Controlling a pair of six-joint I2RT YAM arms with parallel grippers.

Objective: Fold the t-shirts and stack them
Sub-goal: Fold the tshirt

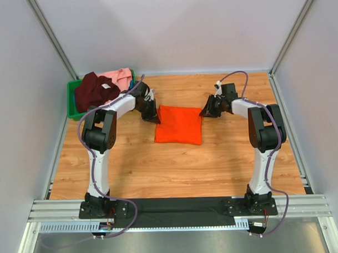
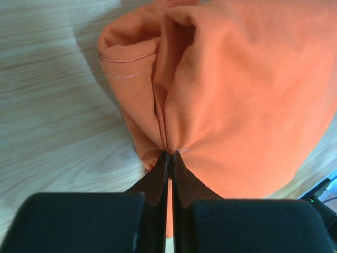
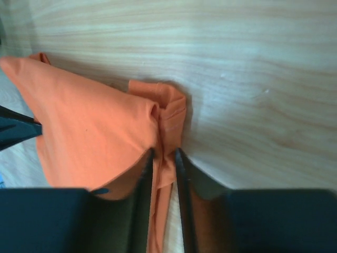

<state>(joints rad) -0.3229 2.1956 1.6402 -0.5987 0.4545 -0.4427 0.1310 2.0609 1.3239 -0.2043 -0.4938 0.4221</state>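
Top view: bright orange folded cloth t-shirt (image 1: 179,124) lies mid-table on the light wood-grain tabletop (image 1: 159,165), a near-square packet, slightly longer across the table than front to back. Its long axis runs from one gripper to the other. Both arms reach forward and bend inward at the elbow, so the left gripper (image 1: 153,116) meets the middle of the left edge and the right gripper (image 1: 206,111) the far-right corner.

Only this view shows the dark maroon t-shirt (image 1: 95,89) and light pink t-shirt (image 1: 118,77), heaped in the green plastic bin (image 1: 71,107) at far left.

Left wrist view: left gripper (image 2: 169,154) is clenched tight, orange cloth pinched at its tips and a stitched hem bunched above.

Right wrist view: right gripper (image 3: 164,152) is narrowly parted, closing on a bunched fold that does not fill the gap.
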